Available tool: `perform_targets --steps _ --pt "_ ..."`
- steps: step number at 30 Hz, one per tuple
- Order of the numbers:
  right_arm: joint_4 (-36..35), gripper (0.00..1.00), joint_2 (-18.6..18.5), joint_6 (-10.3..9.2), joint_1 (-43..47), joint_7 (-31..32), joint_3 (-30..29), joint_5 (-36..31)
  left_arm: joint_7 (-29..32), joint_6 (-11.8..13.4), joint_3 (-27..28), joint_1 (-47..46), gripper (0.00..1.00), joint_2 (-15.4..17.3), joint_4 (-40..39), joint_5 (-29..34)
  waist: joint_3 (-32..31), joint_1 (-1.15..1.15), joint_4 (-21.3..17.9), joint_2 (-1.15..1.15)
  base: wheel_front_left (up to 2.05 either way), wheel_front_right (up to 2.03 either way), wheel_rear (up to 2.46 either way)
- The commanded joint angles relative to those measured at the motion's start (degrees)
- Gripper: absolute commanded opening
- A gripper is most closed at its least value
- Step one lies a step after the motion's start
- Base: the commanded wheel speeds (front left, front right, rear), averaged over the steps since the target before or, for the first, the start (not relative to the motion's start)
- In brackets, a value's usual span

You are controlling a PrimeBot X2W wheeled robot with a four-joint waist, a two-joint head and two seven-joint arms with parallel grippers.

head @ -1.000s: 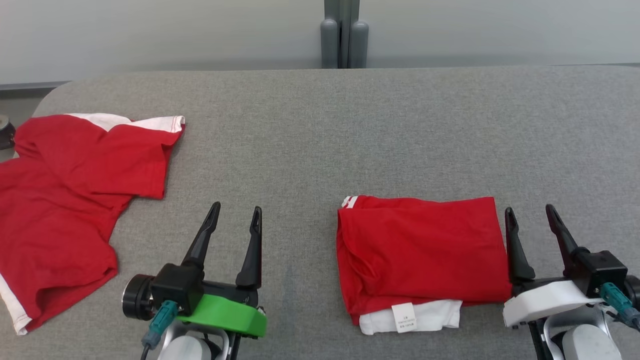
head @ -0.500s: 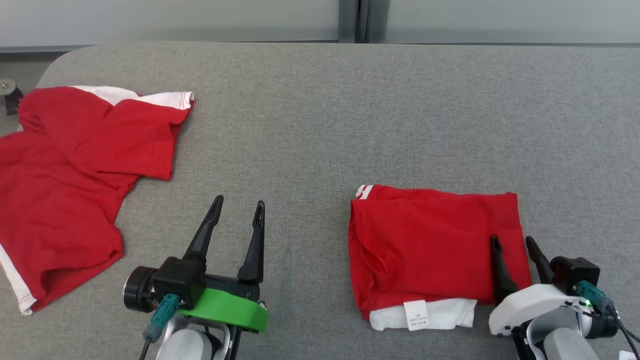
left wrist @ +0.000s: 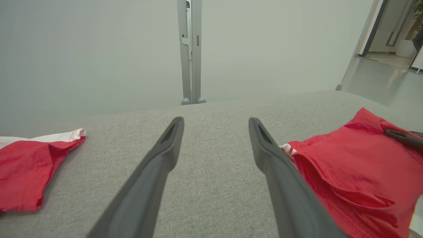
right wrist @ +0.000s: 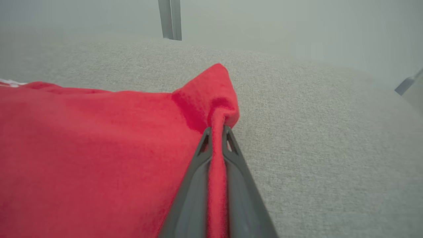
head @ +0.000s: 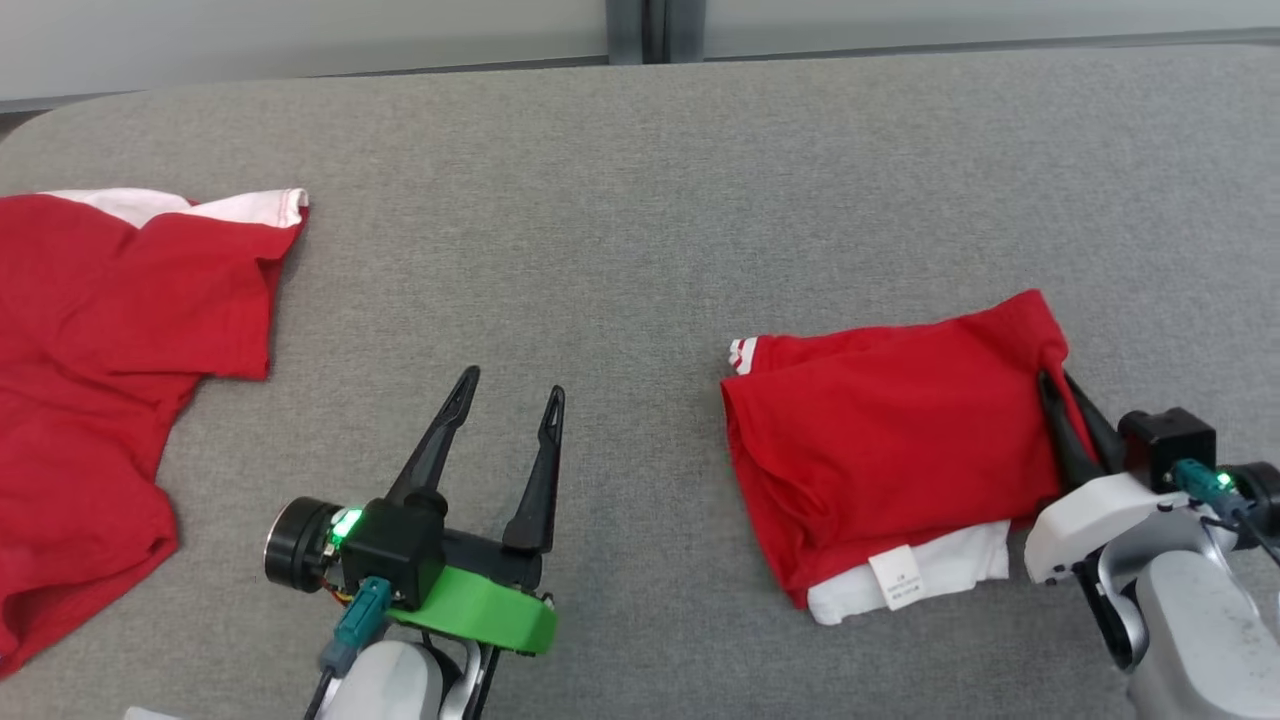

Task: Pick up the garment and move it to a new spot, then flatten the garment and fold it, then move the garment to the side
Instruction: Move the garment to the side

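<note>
Two red garments lie on the grey surface (head: 640,200) I'm working over. The folded garment (head: 880,440) sits toward the near right corner. My right gripper (head: 1056,382) is clamped on its far right corner, which is pinched up into a peak. My left gripper (head: 513,383) is by the near edge, jaws spread, holding nothing. The loose garment (head: 110,320) sprawls at the left edge.

A grey fabric-covered table (head: 640,180) stands before a pale wall (left wrist: 92,49) split by a grey post (left wrist: 190,49), with glossy floor (left wrist: 380,79) beyond its corner.
</note>
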Motion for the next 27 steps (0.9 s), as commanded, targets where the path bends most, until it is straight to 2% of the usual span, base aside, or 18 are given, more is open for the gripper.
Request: perform_targets --steps 1,7,9,16,21,27 --pt "-0.05 0.00 -1.55 -0.11 -1.49 -0.16 0.15 -0.01 -0.01 -0.31 -0.09 -1.27 1.00 0.15 -0.32 0.88 2.05 0.00 -2.89 0.00 0.00 0.00 0.00" --pt "1.73 0.00 -8.77 -0.11 -5.39 -0.16 -0.45 0.71 -0.01 -1.05 -1.29 -4.18 1.00 0.18 -1.64 2.21 5.64 0.00 -6.23 0.00 0.00 0.00 0.00" --pt "3.15 0.00 -12.52 -0.11 -7.68 -0.16 -1.81 1.32 -0.01 -1.43 -1.22 -6.07 1.00 0.21 -2.57 1.63 8.58 0.00 -7.37 0.00 0.00 0.00 0.00" --pt "7.36 0.00 -18.70 -0.12 -13.22 -0.16 -5.24 -0.97 -0.01 -2.50 -1.15 -9.20 1.00 1.42 -4.25 4.25 14.11 0.00 -8.39 0.00 0.00 0.00 0.00" --pt "10.55 0.00 -21.08 -0.12 -16.07 -0.16 -10.69 -3.19 -0.01 -2.88 -1.23 -10.16 1.00 1.90 -5.31 4.73 16.27 0.00 -7.77 0.00 0.00 0.00 0.00" --pt "12.33 0.00 -20.54 -0.12 -17.93 -0.16 -16.06 -6.27 -0.01 -3.01 -0.91 -10.12 1.00 1.92 -5.49 4.92 16.83 0.00 -6.88 0.00 0.00 0.00 0.00"
